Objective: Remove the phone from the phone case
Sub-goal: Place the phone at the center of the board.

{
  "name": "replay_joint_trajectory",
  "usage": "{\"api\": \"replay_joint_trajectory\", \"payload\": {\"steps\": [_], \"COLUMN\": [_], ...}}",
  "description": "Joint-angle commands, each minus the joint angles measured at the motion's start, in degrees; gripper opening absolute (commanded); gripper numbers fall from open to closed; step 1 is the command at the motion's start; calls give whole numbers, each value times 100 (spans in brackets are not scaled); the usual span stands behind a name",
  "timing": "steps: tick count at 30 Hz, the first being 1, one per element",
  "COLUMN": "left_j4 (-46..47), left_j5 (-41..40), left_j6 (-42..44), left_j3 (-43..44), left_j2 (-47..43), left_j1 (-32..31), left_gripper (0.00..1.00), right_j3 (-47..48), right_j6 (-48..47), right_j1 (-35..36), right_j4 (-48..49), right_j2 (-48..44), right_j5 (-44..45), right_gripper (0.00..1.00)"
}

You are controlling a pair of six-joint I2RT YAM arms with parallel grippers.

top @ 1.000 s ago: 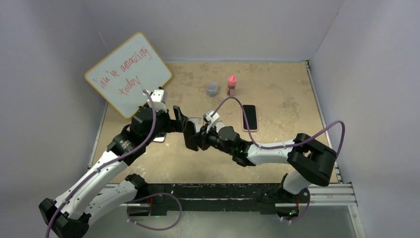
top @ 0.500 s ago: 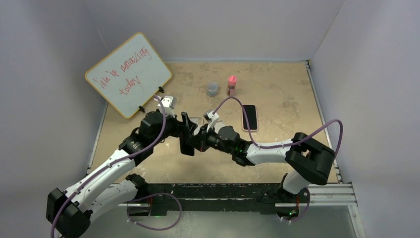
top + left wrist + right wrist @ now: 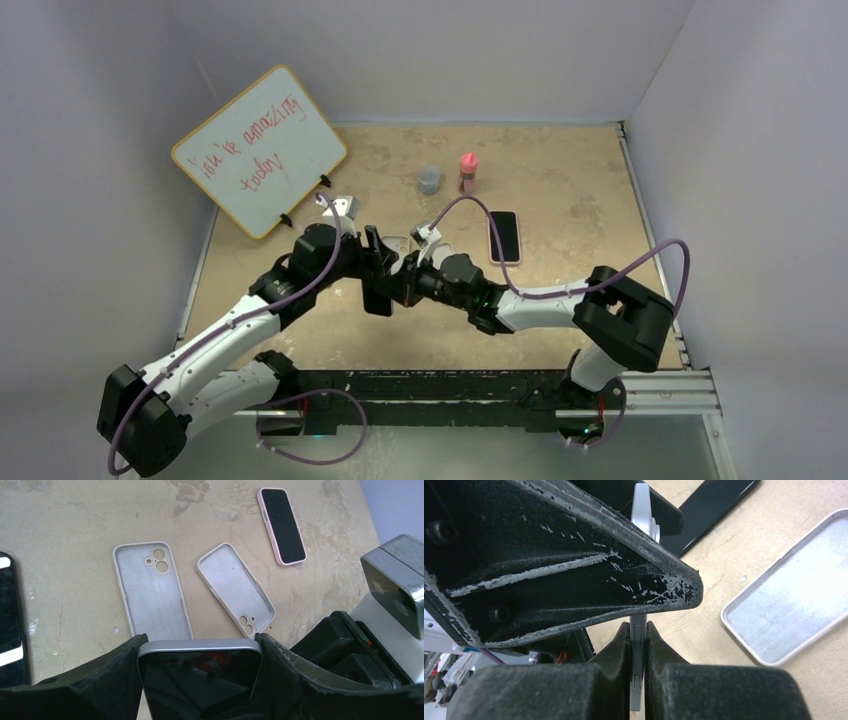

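A bare phone with a silver frame and dark screen (image 3: 200, 677) is held in the air between both grippers. My left gripper (image 3: 201, 640) is shut across its width. My right gripper (image 3: 638, 630) is shut on its flat faces, and the phone shows edge-on there (image 3: 639, 645). In the top view the phone (image 3: 377, 298) hangs between the left gripper (image 3: 375, 262) and the right gripper (image 3: 400, 285). Two empty pale cases (image 3: 152, 592) (image 3: 235, 587) lie open side up on the table below.
A phone in a pink case (image 3: 505, 237) lies face up to the right. Another black phone (image 3: 10, 625) lies at the left. A whiteboard (image 3: 258, 150) leans at the back left. A grey cup (image 3: 429, 180) and a pink bottle (image 3: 467, 172) stand behind.
My left arm has swung right from beside the whiteboard and closed on the phone that my right gripper holds. The phone has shifted slightly left and nearer.
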Motion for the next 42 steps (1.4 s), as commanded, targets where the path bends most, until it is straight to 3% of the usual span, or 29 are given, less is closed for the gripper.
{"api": "replay_joint_trajectory", "payload": {"steps": [1, 4, 9, 11, 15, 19, 24, 31, 42], "left_j4": [115, -116, -954, -1323, -1980, -2357, -2063, -1554, -1451], "left_j5": [119, -55, -761, -1061, -1683, -2074, -1380, -400, -309], "left_j6": [-8, 184, 902, 1223, 1770, 2207, 2349, 2314, 2121], "left_j3": [96, 314, 1071, 1386, 1923, 2217, 2296, 2772, 3115], "left_j2": [152, 232, 659, 892, 1391, 1962, 2579, 3637, 4768], "left_j1": [-1, -4, 0, 25, 115, 446, 782, 1029, 1256], "left_gripper": [58, 44, 26, 24, 26, 27, 31, 36, 46], "right_j3": [232, 184, -42, -157, -344, -534, -766, -1154, -1533], "right_j6": [139, 204, 253, 152, -210, -710, -1334, -1715, -2049], "right_j1": [-33, -118, -346, -415, -558, -662, -673, -681, -679], "right_j4": [562, 591, 594, 469, -9, -559, -1130, -1012, -726], "right_j2": [21, 35, -121, -276, -722, -1331, -1956, -2307, -2724], "right_j5": [-49, -155, -302, -249, -48, 350, 1035, 1533, 2038], "right_gripper": [0, 8, 49, 60, 71, 77, 79, 80, 79]}}
